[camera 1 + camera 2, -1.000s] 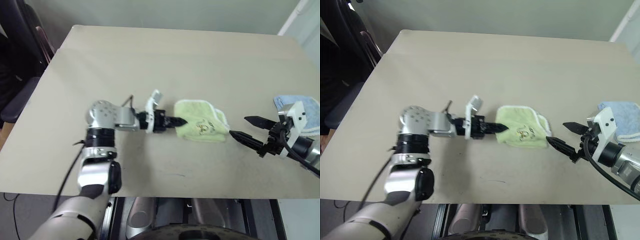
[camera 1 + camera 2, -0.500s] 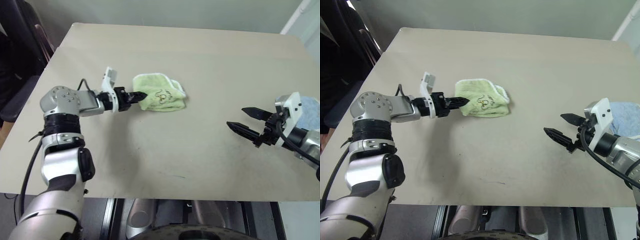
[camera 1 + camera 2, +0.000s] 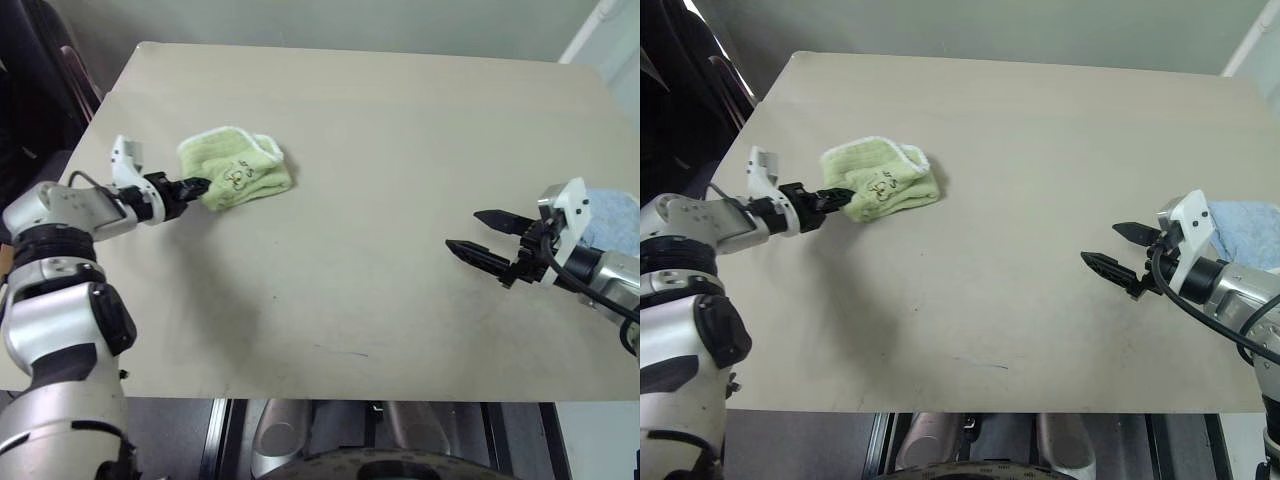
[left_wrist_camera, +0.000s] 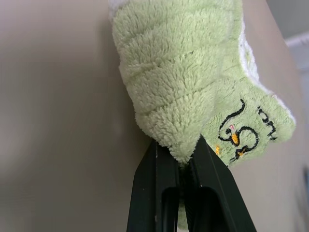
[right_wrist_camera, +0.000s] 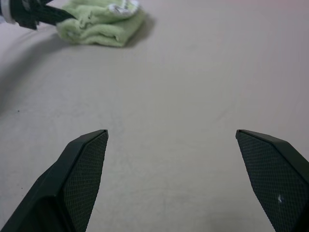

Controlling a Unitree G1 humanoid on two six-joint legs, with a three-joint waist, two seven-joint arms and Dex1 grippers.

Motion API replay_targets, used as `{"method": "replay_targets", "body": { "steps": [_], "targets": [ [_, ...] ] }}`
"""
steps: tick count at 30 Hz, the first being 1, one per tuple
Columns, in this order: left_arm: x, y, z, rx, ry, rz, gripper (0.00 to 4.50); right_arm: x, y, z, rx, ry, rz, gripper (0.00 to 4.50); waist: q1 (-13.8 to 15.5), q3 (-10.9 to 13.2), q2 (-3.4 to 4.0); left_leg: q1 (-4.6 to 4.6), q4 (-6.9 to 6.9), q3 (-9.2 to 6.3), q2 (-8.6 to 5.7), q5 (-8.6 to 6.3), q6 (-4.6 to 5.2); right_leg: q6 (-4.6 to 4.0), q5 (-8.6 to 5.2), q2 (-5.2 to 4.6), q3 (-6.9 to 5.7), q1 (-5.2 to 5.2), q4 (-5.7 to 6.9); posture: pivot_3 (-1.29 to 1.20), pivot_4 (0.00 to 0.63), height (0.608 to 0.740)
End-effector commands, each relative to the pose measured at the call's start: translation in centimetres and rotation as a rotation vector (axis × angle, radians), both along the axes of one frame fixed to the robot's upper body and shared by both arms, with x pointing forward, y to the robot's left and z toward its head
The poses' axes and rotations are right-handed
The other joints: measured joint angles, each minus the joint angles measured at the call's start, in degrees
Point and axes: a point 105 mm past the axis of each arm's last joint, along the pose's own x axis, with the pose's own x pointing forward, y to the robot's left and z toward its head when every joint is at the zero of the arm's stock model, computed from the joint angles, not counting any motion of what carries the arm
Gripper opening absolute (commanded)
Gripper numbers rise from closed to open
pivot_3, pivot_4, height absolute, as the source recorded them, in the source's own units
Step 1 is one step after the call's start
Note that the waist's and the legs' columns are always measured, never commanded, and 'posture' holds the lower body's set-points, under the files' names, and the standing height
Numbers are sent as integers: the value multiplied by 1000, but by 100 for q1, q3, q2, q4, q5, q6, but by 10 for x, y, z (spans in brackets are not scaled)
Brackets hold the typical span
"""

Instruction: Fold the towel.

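Note:
The light green towel (image 3: 236,170) lies folded into a small bundle on the left part of the table, white edging along its far side and a dark embroidered mark on top. My left gripper (image 3: 200,185) is shut on the towel's near-left corner; the left wrist view has both black fingers (image 4: 159,183) pinching the terry cloth (image 4: 183,77). Far to the right, my right gripper (image 3: 478,233) hovers over bare table, open and empty, its wide-spread fingers (image 5: 79,159) pointing toward the towel (image 5: 99,24).
The beige table (image 3: 380,150) runs from a far edge near a wall to a front edge near me. A light blue folded cloth (image 3: 615,215) lies at the right edge behind my right gripper. A dark chair (image 3: 40,90) stands off the table's left side.
My left gripper has dragged the folded towel from the table's middle far to the left. The right gripper stayed open near the right edge, barely shifting.

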Motion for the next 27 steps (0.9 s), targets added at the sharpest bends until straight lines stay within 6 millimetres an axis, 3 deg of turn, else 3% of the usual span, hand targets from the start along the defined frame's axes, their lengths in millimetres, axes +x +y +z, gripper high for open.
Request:
{"method": "replay_targets", "body": {
  "steps": [1,6,10,18,21,27],
  "targets": [
    [3,23,25,7,-94,95,32,2,4,9,0,-51,27,4500,-2,0,0,-2,0,0,0,0,1,-1,0,0,0,0,0,0,150,697],
    [2,35,28,-2,-108,153,32,4,5,10,2,-53,35,4500,1,0,0,-5,0,1,-1,1,2,-14,8,0,-1,-4,0,0,150,697],
    [-7,73,12,-6,-80,390,32,9,7,11,-2,-59,51,4500,-10,0,0,-6,0,3,-1,4,3,-42,25,0,-2,-6,0,0,150,697],
    [-16,94,-14,-86,-25,610,32,15,10,10,-5,-58,78,4500,-43,-1,-1,3,0,10,-1,14,-5,-50,31,7,-6,-4,4,0,150,697],
    [-18,94,-16,-125,-31,643,32,16,13,9,-4,-58,90,4500,-64,-1,-2,10,0,11,-1,24,-18,-58,38,15,-6,0,8,0,150,697],
    [-15,72,-3,-167,-101,586,32,20,17,7,-3,-60,106,4500,-74,-2,-3,23,0,9,3,36,-31,-57,43,33,-6,8,15,0,150,697]
  ]
}}
